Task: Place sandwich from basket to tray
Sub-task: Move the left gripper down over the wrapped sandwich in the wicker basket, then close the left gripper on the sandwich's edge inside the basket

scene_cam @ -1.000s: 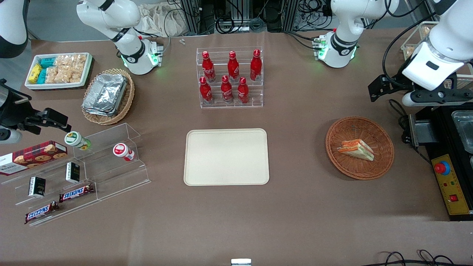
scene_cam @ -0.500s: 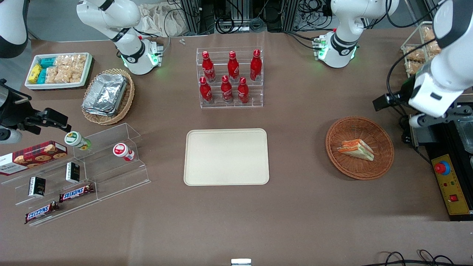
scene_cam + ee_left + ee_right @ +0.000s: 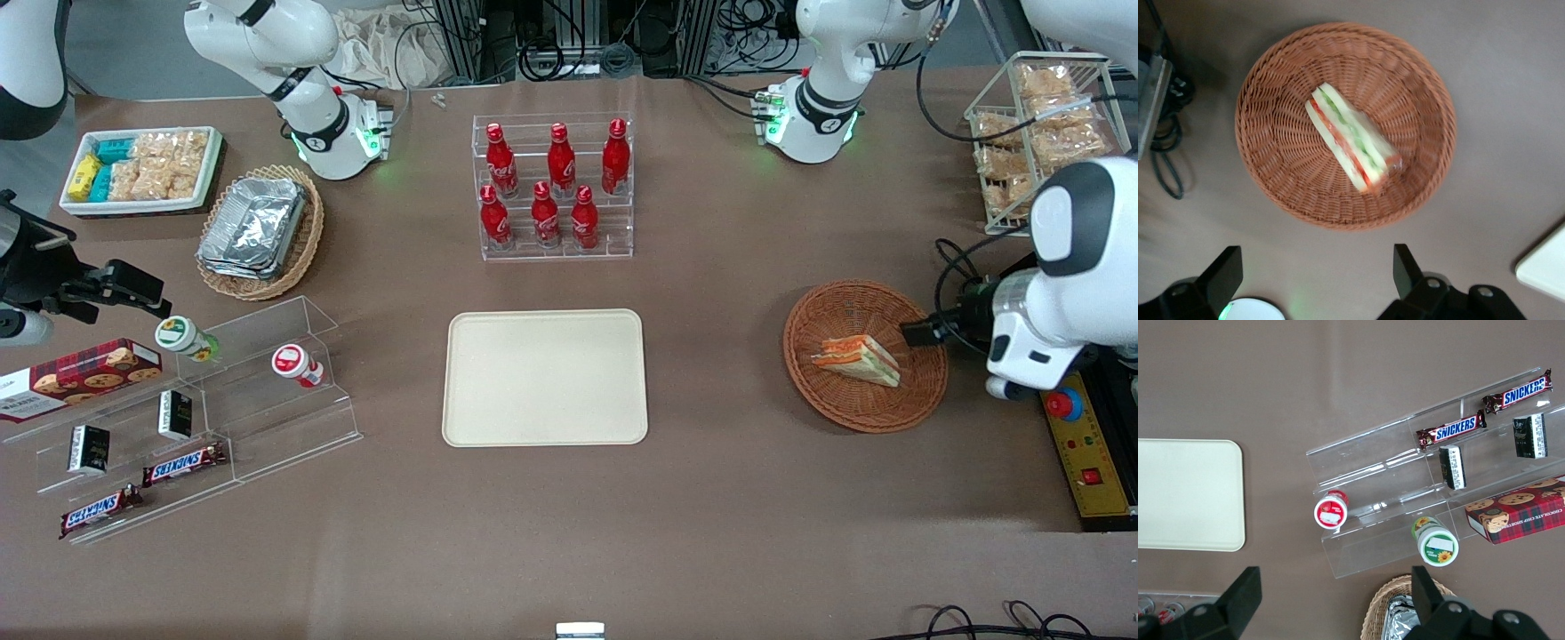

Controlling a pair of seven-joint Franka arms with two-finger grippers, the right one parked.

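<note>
A: Where do we stand? The sandwich (image 3: 857, 360) lies in the basket (image 3: 840, 307), resting on the weave and a little off its middle, and the tray (image 3: 544, 377) sits well apart on the surface, toward the parked arm's end.

B: Our claw (image 3: 1317, 277) hangs above the basket, fingers spread wide with nothing between them. The wrist view looks straight down on the wedge.

A: How do we expect it to handle?

B: Light and soft, we judge. The pale bread will dent under a hard squeeze, and the orange-red and green layers could slide apart. We would close across the two flat bread faces near the middle, so the fingers press the layers together instead of splitting them.

A: And its lie?

B: It rests with the layered cut face up. In the front view its long axis runs roughly along the surface's length, the tapered end toward the tray and the thicker end toward the working arm. We would turn the claw so that the fingers straddle that line.
</note>
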